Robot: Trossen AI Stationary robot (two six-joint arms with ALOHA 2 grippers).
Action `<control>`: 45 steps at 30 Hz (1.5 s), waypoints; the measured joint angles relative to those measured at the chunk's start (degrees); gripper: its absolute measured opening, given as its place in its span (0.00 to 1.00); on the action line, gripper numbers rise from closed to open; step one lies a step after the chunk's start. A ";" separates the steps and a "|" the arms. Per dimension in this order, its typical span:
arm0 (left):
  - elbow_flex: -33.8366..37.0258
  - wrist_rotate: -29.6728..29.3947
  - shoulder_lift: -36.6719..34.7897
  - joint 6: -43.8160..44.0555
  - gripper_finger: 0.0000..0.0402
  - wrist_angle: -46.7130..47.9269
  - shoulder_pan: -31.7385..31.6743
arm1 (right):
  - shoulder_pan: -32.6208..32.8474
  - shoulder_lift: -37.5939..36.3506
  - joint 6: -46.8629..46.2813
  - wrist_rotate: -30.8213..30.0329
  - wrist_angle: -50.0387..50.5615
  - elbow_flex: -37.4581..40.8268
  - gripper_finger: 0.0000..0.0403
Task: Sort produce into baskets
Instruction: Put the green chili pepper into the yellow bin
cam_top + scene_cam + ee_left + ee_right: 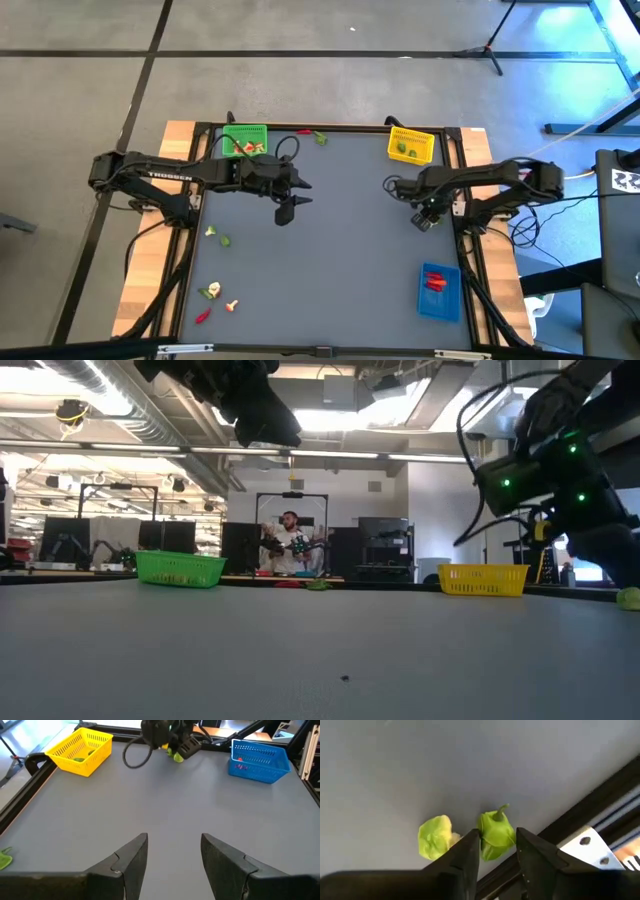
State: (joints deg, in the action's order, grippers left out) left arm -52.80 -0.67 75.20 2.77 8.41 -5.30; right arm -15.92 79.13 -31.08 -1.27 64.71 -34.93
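A small green pepper sits between the fingers of the right gripper, low over the counter near its right edge; the fingers are narrowly apart with the pepper's lower part between them, but I cannot tell if they press it. Just beside it lies a second pale green piece on the counter.

The yellow basket stands at the far right corner with green pieces inside. The green basket stands at the far edge on the left side, holding pale and reddish pieces. The blue basket is near the front right corner with red chilies in it.

Loose produce lies scattered along the counter's left side toward the front, and a red and a green piece rest at the far edge between the green and yellow baskets.

The left gripper hangs above the counter's middle, its fingers spread apart and holding nothing.
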 joint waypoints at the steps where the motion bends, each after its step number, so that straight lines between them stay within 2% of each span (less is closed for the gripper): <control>1: 0.00 0.00 0.00 -0.24 0.45 -0.13 0.02 | 0.06 0.57 0.53 0.03 -0.53 0.20 0.31; 5: 0.00 0.00 0.00 -1.16 0.45 -0.20 0.02 | 0.11 2.40 1.40 0.22 -0.69 0.19 0.28; 12: 0.00 0.00 -0.02 -2.26 0.45 -1.77 0.02 | 0.15 2.45 1.81 0.52 -1.10 0.19 0.14; 15: 0.00 0.00 -0.04 -3.99 0.45 -1.92 0.02 | 0.15 2.45 1.64 0.52 -1.29 0.19 0.11; 25: 0.04 -0.01 -1.04 -4.38 0.45 -0.75 0.39 | 0.15 1.78 1.79 -0.08 -0.34 -2.54 0.11; 28: 0.13 -0.02 -2.31 -4.38 0.45 2.08 0.39 | 0.15 0.64 1.81 -0.69 -0.52 -4.31 0.11; 39: 9.22 -0.24 -12.33 -0.68 0.45 -1.69 -0.18 | 0.02 -0.64 3.10 -6.83 -0.29 -10.86 0.11; 45: 11.94 -1.39 -15.34 0.36 0.45 -2.16 -0.18 | -3.35 -0.64 5.94 -10.48 -0.18 -16.09 0.11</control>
State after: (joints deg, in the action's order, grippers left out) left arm -40.85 -2.06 59.86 3.13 6.25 -5.48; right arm -19.27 78.50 -25.14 -11.75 64.53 -51.03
